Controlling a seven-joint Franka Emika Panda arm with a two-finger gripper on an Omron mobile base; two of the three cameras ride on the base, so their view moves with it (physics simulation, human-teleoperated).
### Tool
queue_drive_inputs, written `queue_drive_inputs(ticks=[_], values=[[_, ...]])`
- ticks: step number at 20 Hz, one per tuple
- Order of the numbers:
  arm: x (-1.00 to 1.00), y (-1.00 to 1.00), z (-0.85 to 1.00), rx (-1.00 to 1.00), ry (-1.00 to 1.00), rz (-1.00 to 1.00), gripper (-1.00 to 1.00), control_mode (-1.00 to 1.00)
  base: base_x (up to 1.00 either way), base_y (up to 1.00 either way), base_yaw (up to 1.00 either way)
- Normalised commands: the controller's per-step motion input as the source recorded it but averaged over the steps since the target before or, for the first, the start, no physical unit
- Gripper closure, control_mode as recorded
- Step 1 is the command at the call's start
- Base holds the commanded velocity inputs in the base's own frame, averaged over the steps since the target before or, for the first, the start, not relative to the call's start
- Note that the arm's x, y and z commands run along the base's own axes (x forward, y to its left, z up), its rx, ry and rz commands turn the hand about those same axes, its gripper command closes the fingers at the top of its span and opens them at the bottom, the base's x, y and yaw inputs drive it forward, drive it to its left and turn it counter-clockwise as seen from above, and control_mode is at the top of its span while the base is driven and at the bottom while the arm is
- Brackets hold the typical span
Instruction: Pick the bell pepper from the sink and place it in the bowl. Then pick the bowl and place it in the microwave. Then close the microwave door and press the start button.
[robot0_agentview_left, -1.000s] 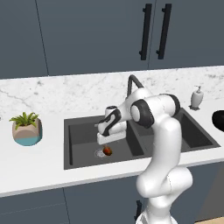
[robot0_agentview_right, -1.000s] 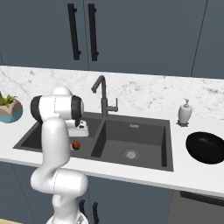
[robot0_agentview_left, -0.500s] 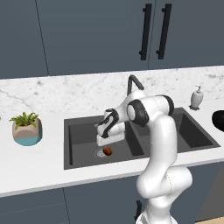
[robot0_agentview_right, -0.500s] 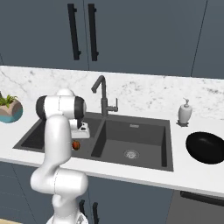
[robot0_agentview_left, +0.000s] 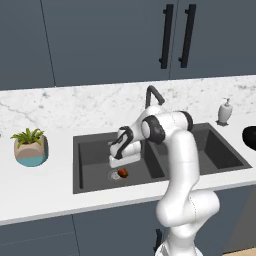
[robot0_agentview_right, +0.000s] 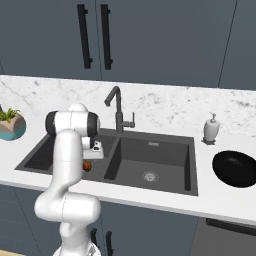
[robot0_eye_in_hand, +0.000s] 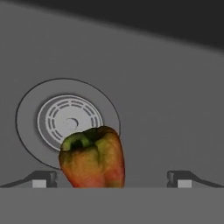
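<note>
Closest to me through the hand view, my end effector (robot0_eye_in_hand: 111, 178) stands wide, its two dark fingertips (robot0_eye_in_hand: 43, 178) spread far apart with nothing clamped between them. The bell pepper (robot0_eye_in_hand: 93, 157) sits in that gap, nearer the left tip than the right, orange-red with a green shoulder at its top, and I cannot tell whether either tip touches it. Just behind it lies the round metal drain (robot0_eye_in_hand: 68, 119), which the pepper partly overlaps. From the left base view, I see the end effector (robot0_agentview_left: 120, 163) hanging low inside the left basin of the sink (robot0_agentview_left: 95, 162), directly above the bell pepper (robot0_agentview_left: 123, 173) that rests on the basin floor beside the drain. From the right base view the bell pepper (robot0_agentview_right: 87, 166) shows as a small reddish spot next to my arm, in the left basin of the sink (robot0_agentview_right: 165, 160). To the right on the desk (robot0_agentview_right: 165, 202) sits the bowl (robot0_agentview_right: 235, 169), black and shallow, well apart from the pepper. A white soap dispenser (robot0_agentview_right: 211, 128) stands behind it, the dark faucet (robot0_agentview_right: 118, 110) rises at the back of the sink, and a potted plant (robot0_agentview_left: 31, 146) sits far left.
</note>
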Motion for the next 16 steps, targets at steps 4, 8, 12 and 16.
queue_drive_inputs(ticks=[4,8,12,16], values=[[0.08,0.00,-0.22,0.00,0.00,0.00,-1.00,-1.00,0.00,0.00,0.00],[-0.23,0.00,-0.13,0.00,-0.07,0.00,-1.00,-1.00,0.00,0.00,0.00],[-0.41,0.00,-0.03,0.00,-0.08,0.00,-1.00,-1.00,0.00,0.00,0.00],[-0.42,0.00,0.00,0.00,-0.10,0.00,-1.00,-1.00,0.00,0.00,0.00]])
